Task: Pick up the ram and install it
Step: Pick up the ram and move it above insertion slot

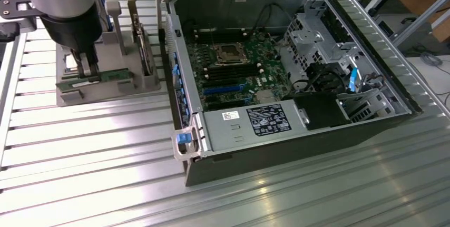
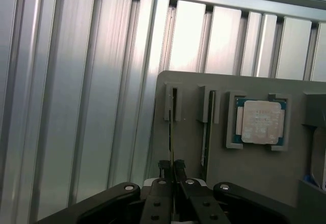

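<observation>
The ram [image 1: 113, 74] is a long green stick standing on edge in a grey holder [image 1: 105, 92] at the exterior view's left. My gripper [image 1: 88, 70] comes down on it from above, near its middle. In the wrist view the ram [image 2: 170, 127] shows edge-on as a thin dark line running along its slot, and my gripper [image 2: 170, 169] has its black fingers shut on it from both sides. A second stick of the same kind [image 2: 205, 132] stands in the neighbouring slot.
A square silver CPU [image 2: 262, 122] lies in a pocket of the same holder. A larger card [image 1: 140, 42] stands upright at the holder's far side. The open computer case [image 1: 365, 132] with its motherboard [image 1: 232, 71] lies to the exterior view's right, on a ribbed metal table [image 1: 91, 153].
</observation>
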